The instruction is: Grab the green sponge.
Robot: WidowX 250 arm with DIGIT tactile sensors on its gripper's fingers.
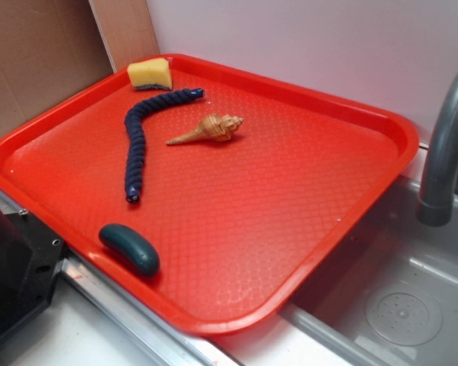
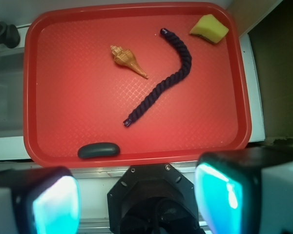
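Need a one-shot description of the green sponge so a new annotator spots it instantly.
Start at the red tray beside the sink. Go to its far corner by the cardboard wall, just past one end of the dark blue rope: the green sponge sits there. It is the only blocky yellow foam piece with a thin dark green layer underneath, unlike the smooth teal lump and the seashell.

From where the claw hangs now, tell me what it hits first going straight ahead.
Probably the bare near part of the red tray, between the open claw fingers; the sponge sits far off in a corner. Depth is unclear.
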